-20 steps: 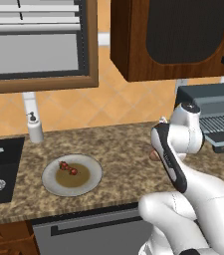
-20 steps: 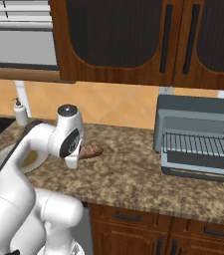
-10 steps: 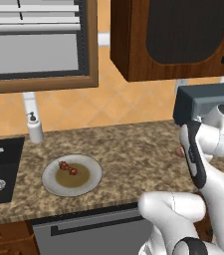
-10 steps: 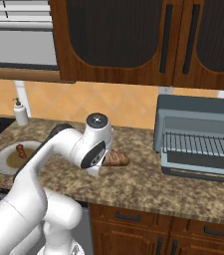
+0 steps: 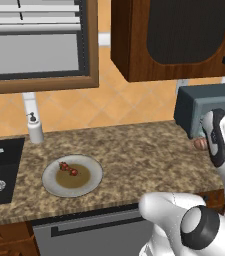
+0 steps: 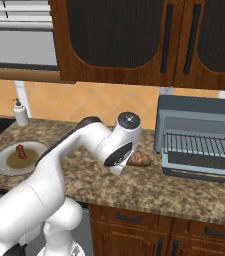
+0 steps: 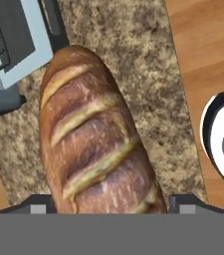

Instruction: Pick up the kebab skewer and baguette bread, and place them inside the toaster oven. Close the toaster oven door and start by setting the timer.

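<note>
Your hand (image 7: 103,206) is clamped wide across the baguette bread (image 7: 96,139), carrying it above the counter (image 6: 149,187) near the toaster oven (image 6: 200,137). The loaf could catch the open door's edge or slip free. Your arm reaches low, wrist bent downward; the kebab skewer (image 5: 68,169) waits on the plate (image 5: 91,182).

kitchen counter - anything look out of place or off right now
Nothing looks spilled or damaged. The baguette bread is carried in the gripper above the counter, next to the open toaster oven. The kebab skewer lies on its plate, beside the sink.
</note>
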Controlling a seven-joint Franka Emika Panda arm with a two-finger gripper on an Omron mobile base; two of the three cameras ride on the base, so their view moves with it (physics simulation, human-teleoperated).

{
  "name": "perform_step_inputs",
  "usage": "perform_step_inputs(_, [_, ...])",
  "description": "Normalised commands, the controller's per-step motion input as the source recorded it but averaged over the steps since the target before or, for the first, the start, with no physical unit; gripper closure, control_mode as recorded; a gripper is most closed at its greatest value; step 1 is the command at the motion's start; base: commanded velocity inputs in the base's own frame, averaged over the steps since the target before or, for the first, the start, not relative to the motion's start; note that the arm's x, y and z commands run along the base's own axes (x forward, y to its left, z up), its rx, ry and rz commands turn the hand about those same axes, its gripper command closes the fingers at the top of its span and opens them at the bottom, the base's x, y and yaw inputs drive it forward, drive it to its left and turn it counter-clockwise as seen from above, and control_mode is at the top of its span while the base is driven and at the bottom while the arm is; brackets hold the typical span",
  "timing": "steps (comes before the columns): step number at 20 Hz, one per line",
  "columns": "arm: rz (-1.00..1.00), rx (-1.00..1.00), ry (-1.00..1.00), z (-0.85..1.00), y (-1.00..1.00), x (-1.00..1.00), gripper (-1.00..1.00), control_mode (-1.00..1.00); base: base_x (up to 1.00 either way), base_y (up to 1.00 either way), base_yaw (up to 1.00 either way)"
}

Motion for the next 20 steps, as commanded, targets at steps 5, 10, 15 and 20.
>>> perform_step_inputs(5, [-0.03,0.01,-0.01,0.00,-0.54,0.22,1.00,-1.00,0.00,0.00,0.00])
perform_step_inputs(10, [0.00,0.00,-0.04,0.00,-0.42,0.32,1.00,-1.00,0.00,0.00,0.00])
perform_step_inputs(15, [0.00,0.00,-0.06,0.00,-0.50,0.12,1.00,-1.00,0.00,0.00,0.00])
perform_step_inputs(20, [-0.01,-0.01,-0.03,0.00,-0.30,0.11,1.00,-1.00,0.00,0.00,0.00])
